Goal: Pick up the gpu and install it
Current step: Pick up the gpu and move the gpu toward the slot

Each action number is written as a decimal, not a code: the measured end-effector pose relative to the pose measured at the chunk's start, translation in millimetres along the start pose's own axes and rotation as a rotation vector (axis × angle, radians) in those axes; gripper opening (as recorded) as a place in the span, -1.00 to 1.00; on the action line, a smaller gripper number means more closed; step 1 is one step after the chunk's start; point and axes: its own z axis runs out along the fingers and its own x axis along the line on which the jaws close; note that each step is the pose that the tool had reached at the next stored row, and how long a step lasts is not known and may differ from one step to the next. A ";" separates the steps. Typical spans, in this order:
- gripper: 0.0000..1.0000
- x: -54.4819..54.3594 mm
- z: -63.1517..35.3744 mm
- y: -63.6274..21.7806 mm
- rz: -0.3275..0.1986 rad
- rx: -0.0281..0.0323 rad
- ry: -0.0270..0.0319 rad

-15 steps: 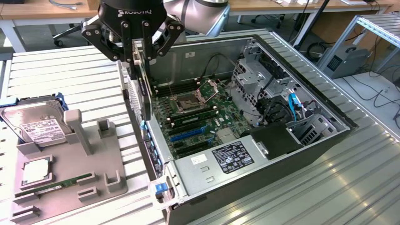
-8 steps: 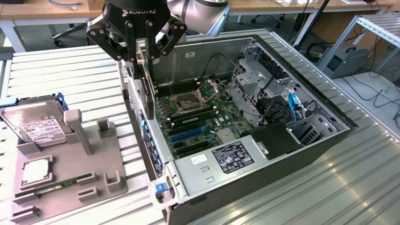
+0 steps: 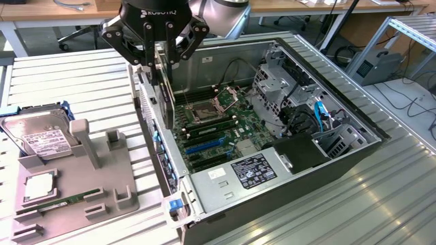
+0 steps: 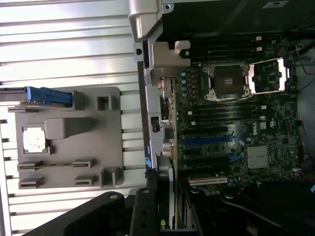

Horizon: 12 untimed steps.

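My gripper (image 3: 158, 62) hangs over the rear wall of the open computer case (image 3: 310, 176), shut on the top edge of the gpu (image 3: 164, 99). The card hangs upright, seen edge on, its lower end level with the case wall beside the motherboard (image 3: 221, 120). In the wrist view the gpu (image 4: 166, 61) runs along the case's rear wall, silver bracket end farthest from my gripper (image 4: 156, 209). The blue expansion slot (image 3: 204, 146) (image 4: 209, 141) lies bare on the board, apart from the card.
A grey parts fixture (image 3: 102, 184) (image 4: 69, 105) lies on the slatted metal table at the exterior view's left. It holds a silver hard drive (image 3: 40, 137), a CPU (image 3: 40, 186) and a green RAM stick (image 3: 58, 203). The case also holds drive cages (image 3: 276, 87) and cables.
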 end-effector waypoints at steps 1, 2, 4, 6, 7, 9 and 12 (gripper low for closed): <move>-0.47 -1.3 0.0 0.1 0.000 0.0000 0.0000; -0.47 -2.1 0.0 0.2 0.000 0.0000 0.0000; -0.47 -5.1 0.1 0.4 0.000 0.0000 0.0000; -0.47 -15.1 0.4 1.1 0.000 0.0000 0.0000; -0.47 -23.8 0.7 1.8 0.000 0.0000 0.0000; -0.47 -36.1 0.9 2.8 0.000 0.0001 0.0000; -0.47 -64.3 1.7 4.9 0.000 0.0000 0.0000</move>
